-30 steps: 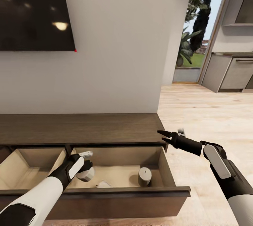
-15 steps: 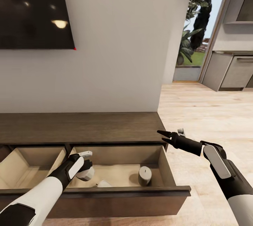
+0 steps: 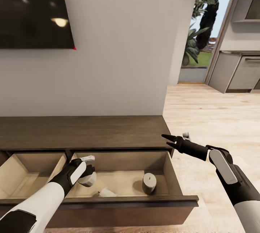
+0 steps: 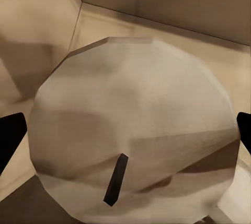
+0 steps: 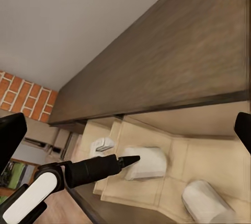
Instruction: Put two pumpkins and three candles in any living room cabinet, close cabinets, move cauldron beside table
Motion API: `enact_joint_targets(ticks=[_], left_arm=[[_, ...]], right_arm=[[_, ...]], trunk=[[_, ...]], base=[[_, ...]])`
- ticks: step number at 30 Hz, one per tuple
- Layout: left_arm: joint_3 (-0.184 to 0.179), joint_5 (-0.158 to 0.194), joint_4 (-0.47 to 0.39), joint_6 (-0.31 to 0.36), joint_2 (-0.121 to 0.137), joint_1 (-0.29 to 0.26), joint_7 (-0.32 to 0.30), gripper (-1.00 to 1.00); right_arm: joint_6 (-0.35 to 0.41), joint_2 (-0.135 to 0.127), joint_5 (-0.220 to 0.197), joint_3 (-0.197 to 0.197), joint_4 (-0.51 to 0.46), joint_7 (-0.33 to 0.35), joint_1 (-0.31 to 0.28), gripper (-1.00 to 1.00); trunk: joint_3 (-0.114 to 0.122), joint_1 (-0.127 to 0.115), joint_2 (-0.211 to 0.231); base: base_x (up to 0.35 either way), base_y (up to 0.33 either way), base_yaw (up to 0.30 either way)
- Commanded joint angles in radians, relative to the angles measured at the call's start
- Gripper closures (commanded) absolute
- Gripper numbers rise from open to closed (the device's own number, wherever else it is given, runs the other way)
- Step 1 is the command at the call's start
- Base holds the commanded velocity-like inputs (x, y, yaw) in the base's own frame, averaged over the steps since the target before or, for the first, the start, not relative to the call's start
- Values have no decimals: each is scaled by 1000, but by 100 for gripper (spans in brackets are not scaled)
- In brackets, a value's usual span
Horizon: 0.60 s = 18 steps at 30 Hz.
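My left claw (image 3: 87,175) grips a candle (image 3: 88,179) inside the open drawer (image 3: 172,178); right claw (image 3: 167,139) hovers spread, empty.

The long dark-brown cabinet (image 3: 83,131) has two drawers pulled open; the right drawer (image 3: 122,184) holds one upright candle (image 3: 149,183).

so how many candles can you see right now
3, all in the open right drawer: one between the left gripper's fingers, one upright toward the right, and a pale shape, probably the third, half hidden behind the front panel.
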Motion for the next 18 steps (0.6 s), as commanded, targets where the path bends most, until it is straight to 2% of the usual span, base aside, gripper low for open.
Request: enact_joint_targets(ticks=[1, 7, 18], left_arm=[[-8, 8, -2, 3, 1, -1, 12, 100], [-8, 8, -2, 3, 1, -1, 12, 100], [-7, 13, -2, 3, 2, -1, 12, 100]], right_arm=[[2, -1, 2, 1, 0, 5, -1, -100], [2, -1, 2, 1, 0, 6, -1, -100], [2, -1, 2, 1, 0, 6, -1, -100]], trunk=[[-5, 0, -1], [-28, 3, -2], [-28, 3, -2]], base=[[0, 0, 0], [0, 0, 0], [0, 0, 0]])
